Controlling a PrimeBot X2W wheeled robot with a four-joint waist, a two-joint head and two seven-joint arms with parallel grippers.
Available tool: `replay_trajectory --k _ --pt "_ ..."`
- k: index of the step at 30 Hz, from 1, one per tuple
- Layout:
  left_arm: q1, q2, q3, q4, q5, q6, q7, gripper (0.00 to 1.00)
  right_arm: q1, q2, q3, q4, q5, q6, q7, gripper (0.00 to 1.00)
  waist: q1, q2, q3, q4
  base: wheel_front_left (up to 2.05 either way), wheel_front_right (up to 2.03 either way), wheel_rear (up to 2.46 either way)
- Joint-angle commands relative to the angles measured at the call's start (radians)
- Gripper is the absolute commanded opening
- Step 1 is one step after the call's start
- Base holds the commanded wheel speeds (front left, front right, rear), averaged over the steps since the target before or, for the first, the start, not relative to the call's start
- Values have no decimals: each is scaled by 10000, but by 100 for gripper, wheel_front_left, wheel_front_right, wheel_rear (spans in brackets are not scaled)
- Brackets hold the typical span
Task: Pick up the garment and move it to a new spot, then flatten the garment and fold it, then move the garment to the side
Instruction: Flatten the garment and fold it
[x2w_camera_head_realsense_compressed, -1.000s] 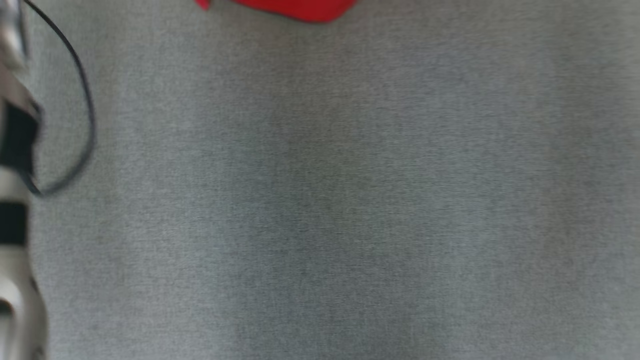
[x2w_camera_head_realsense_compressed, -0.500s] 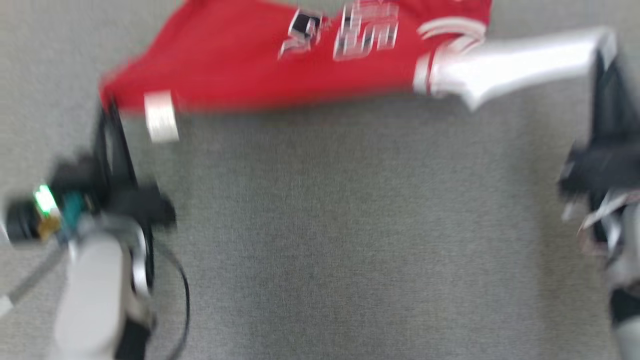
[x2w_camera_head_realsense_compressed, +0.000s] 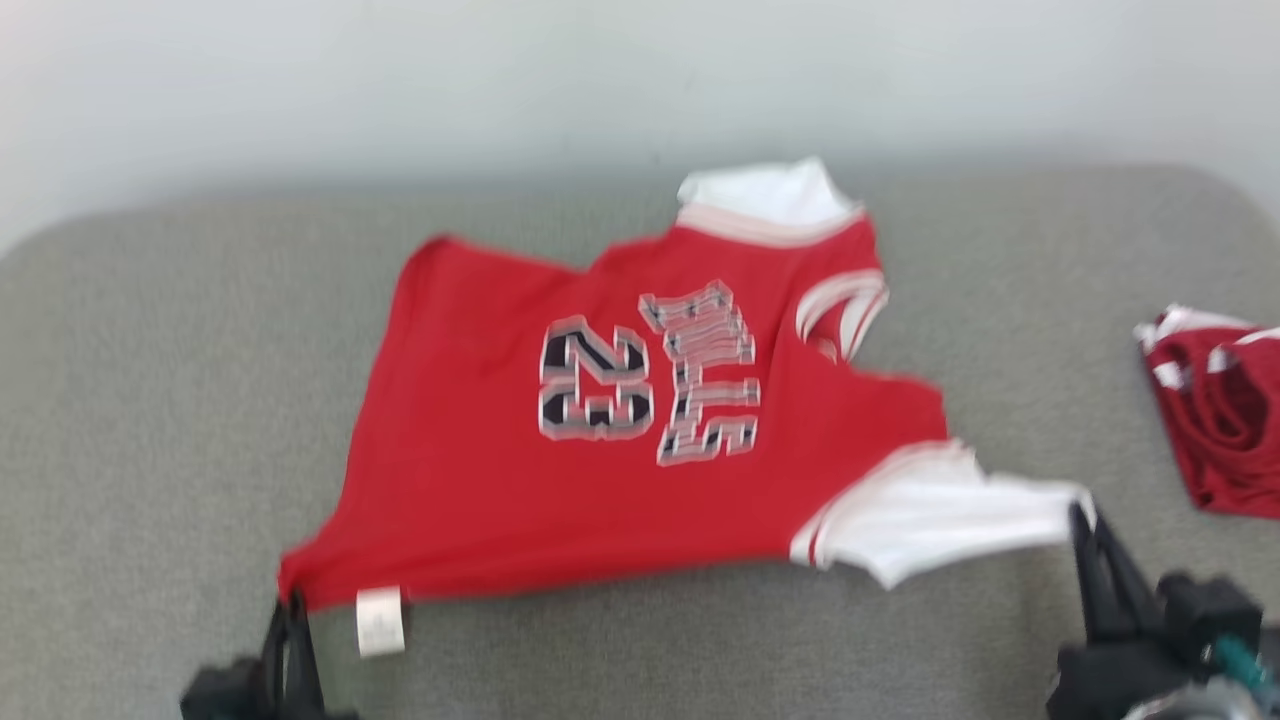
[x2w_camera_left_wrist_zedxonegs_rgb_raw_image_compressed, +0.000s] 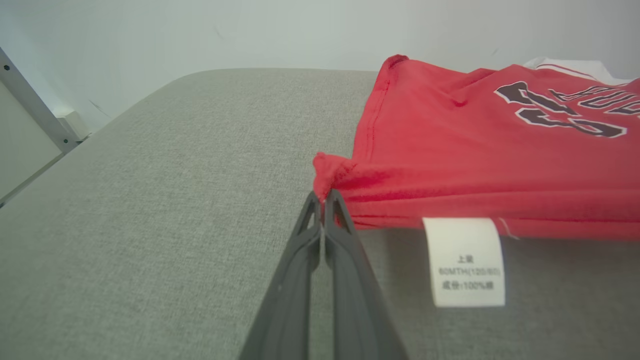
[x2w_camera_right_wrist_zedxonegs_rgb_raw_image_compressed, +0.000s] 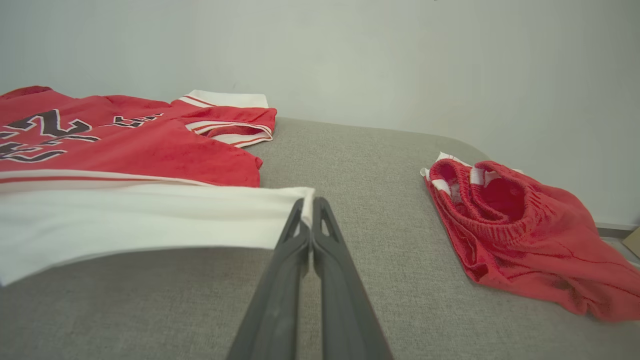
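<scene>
My view has lifted, so the whole red jersey (x2w_camera_head_realsense_compressed: 470, 480) shows; my left fingers (x2w_camera_left_wrist_zedxonegs_rgb_raw_image_compressed: 324, 212) pinch its hem corner, right fingers (x2w_camera_right_wrist_zedxonegs_rgb_raw_image_compressed: 311, 220) its white sleeve

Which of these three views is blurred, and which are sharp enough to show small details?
Head view: blurred all over, the print on the red jersey smeared. Left wrist view: sharp, the white label almost readable, a soft shadow beneath it on the grey cushion. Right wrist view: sharp, ribbing of the red shorts clear; even light, no glare.
</scene>
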Motion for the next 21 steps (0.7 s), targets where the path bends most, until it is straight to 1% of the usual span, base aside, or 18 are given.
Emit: replay_trajectory --k 1,6,10,11,17,21 --pt "390 56 115 -48 61 33 -28 0 312 3 -83 61 -81 -48 -7 0 5 2 -1045 -315 0 0 0" --pt "1440 -15 89 -182 132 -6 -28 0 1057 211 -71 301 -270 -48 -7 0 5 2 -1479 -335 0 0 0" --pt "2101 -43 60 -178 100 33 -29 0 1534 291 134 509 -408 -47 -7 0 5 2 -1790 -308 0 0 0" --pt "2254 -48 -11 -78 141 -44 -29 0 1648 304 198 583 -441 -47 -7 0 5 2 -1873 -286 0 0 0" --pt "2887 -44 121 149 160 -112 -29 0 2407 332 419 897 -510 -47 -7 0 5 2 -2297 -169 0 0 0" --pt "3332 -43 166 159 221 -89 -29 0 2671 332 341 1012 -495 -47 -7 0 5 2 -2478 -121 0 0 0"
